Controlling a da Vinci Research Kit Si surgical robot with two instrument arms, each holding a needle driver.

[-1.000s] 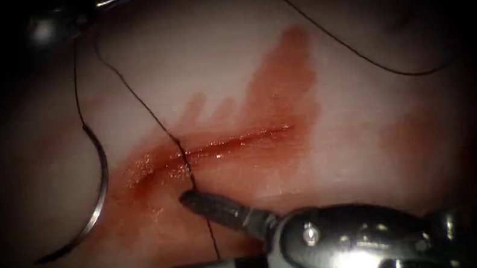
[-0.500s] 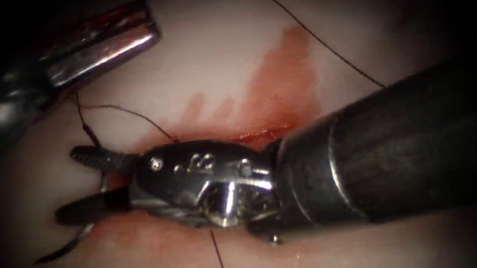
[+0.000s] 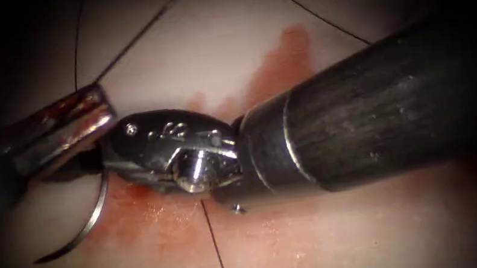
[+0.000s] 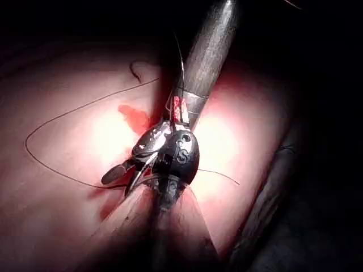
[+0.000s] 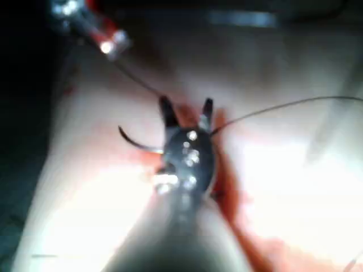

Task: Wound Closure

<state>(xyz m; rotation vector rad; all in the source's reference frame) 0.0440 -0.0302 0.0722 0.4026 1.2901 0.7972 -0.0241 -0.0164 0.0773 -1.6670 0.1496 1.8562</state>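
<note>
Both beside the free needle (image 3: 99,208): left claw (image 3: 102,111) pinches thread (image 3: 217,252), right claw (image 5: 185,107) wide, empty.

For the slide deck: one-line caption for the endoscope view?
Right tool meets left tool above the needle lying on tissue.

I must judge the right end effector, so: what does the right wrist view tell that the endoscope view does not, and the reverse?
Right wrist view: the right end effector is open, holding nothing. Endoscope view: the needle with its free tip, and the thread emerging beneath the right tool. Both: the needle lying on the tissue, not in it, red fluid, and the left end effector; what it holds, I cannot tell.
</note>
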